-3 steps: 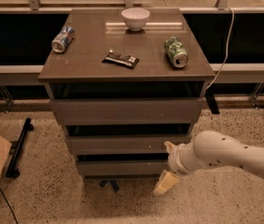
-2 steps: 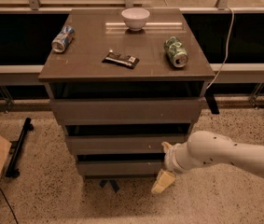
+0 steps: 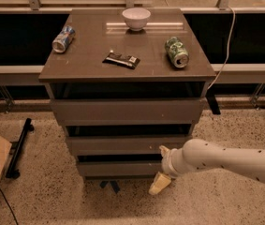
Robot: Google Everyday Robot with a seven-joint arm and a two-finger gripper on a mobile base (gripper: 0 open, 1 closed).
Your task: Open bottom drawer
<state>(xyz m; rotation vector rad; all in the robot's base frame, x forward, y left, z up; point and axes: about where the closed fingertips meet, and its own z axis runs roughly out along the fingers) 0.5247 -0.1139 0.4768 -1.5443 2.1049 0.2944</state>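
The gripper (image 3: 161,168) is at the right end of the bottom drawer (image 3: 118,168), its fingers spread wide, one above and one below the drawer front. The drawer is the lowest of the cabinet (image 3: 125,111). A white bowl (image 3: 136,18) stands on top.

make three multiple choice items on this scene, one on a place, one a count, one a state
1. Where is the gripper?
A inside a bowl
B at the right end of the bottom drawer
C by a box on the floor

2. How many cans are on the cabinet top?
A one
B two
C four

3. How do the cans rest?
A on their sides
B upright
C stacked

Answers:
1 B, the gripper is low, at that drawer front's right end.
2 B, one is at the left and one at the right.
3 A, both lie flat, well apart.
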